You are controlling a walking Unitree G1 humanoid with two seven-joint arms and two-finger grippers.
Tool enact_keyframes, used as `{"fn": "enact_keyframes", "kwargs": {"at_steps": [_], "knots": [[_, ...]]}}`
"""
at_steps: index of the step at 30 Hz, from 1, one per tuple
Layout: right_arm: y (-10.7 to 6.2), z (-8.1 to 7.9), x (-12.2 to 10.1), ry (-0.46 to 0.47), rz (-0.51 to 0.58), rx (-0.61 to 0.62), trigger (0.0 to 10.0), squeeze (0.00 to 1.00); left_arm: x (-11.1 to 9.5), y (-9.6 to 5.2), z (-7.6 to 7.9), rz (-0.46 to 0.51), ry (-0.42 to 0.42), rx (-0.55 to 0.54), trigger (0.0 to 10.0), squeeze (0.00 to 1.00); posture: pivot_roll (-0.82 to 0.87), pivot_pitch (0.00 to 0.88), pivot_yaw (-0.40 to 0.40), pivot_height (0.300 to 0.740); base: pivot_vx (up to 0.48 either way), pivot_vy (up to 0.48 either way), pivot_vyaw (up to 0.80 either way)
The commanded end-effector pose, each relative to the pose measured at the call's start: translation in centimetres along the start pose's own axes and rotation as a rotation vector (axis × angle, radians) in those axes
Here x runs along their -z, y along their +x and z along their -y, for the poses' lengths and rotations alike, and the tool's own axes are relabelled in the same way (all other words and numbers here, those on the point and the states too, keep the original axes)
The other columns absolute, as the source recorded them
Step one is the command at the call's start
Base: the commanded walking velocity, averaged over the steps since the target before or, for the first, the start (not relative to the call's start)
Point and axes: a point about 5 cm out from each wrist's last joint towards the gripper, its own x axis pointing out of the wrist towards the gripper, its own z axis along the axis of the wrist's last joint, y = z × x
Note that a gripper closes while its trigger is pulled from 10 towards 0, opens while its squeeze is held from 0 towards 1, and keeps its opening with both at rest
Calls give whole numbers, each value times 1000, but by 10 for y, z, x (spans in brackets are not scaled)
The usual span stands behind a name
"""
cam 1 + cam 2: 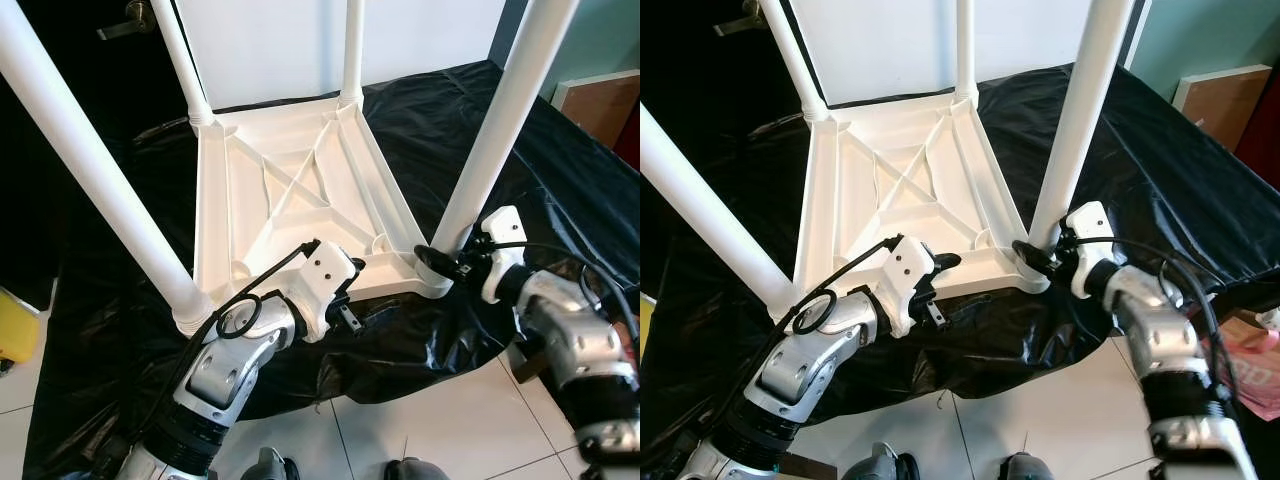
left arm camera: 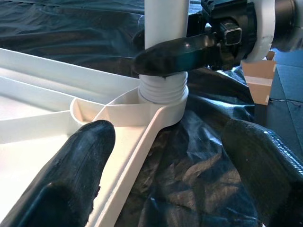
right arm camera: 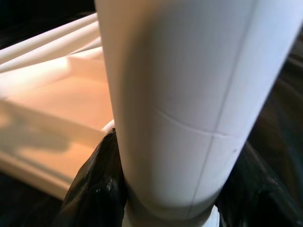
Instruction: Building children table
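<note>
1. Gripping low on the near right leg (image 1: pixel 497 130), the right gripper (image 1: pixel 440 262) has its black fingers (image 3: pixel 90 189) closed around the tube just above the threaded collar, where the leg enters the corner socket of the table top (image 1: pixel 300 190)
2. Long axis of that leg: rising from the socket and tilted slightly to the robot's right; any tightening turn, by judgement, runs about this axis
3. Table top: upside down on the black sheet (image 1: pixel 440 120), ribbed underside up, all four legs pointing upward
4. Left gripper (image 1: pixel 345 300): fingers spread wide, holding nothing, poised at the near edge of the table top, aimed along that edge toward the held leg; the right arm is the nearer one
</note>
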Motion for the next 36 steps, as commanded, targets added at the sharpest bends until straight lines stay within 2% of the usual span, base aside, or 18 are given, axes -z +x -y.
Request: {"fn": "enact_keyframes", "kwargs": {"at_steps": [1, 6, 12, 14, 15, 16, 17, 19, 21, 24, 36], "knots": [[-3, -6, 18, 55, -74, 77, 10000, 0, 4, -1, 0, -20, -18, 21, 10000, 0, -111, 114, 37, 740, 0, 0, 0], [-4, -22, 23, 129, -51, 252, 10000, 0, 4, -2, -2, -20, -30, 0, 10000, 0, -110, 126, 36, 740, 0, 0, 0], [-6, -29, 24, 152, -62, 307, 10000, 0, 5, -3, -2, -22, -30, -3, 10000, 0, -108, 127, 36, 740, 0, 0, 0], [-7, -40, 30, 225, -56, 475, 10000, 0, 5, -4, -2, -27, -36, -7, 10000, 0, -101, 135, 42, 740, 0, 0, 0], [-7, -40, 30, 225, -56, 475, 10000, 0, 5, -4, -2, -27, -36, -7, 10000, 0, -101, 135, 42, 740, 0, 0, 0], [-8, -43, 32, 237, -59, 556, 10000, 0, 6, -5, -2, -29, -38, -8, 10000, 0, -95, 138, 41, 740, 0, 0, 0], [-8, -43, 32, 237, -59, 556, 10000, 0, 6, -5, -2, -29, -38, -8, 10000, 0, -95, 138, 41, 740, 0, 0, 0], [-10, -48, 32, 251, -59, 679, 10000, 0, 5, -6, -2, -31, -40, -11, 10000, 0, -92, 140, 39, 740, 0, 0, 0], [-10, -48, 32, 251, -59, 679, 10000, 0, 5, -6, -2, -31, -40, -11, 10000, 0, -92, 140, 39, 740, 0, 0, 0], [-10, -58, 28, 240, -39, 673, 10000, 0, 5, -8, -4, -33, -42, -21, 10000, 0, -93, 140, 30, 740, 0, 0, 0], [-11, -51, 12, 125, 35, 641, 10000, 0, 3, -6, -8, -23, -37, -38, 10000, 0, -102, 130, 23, 740, 0, 0, 0]]}}
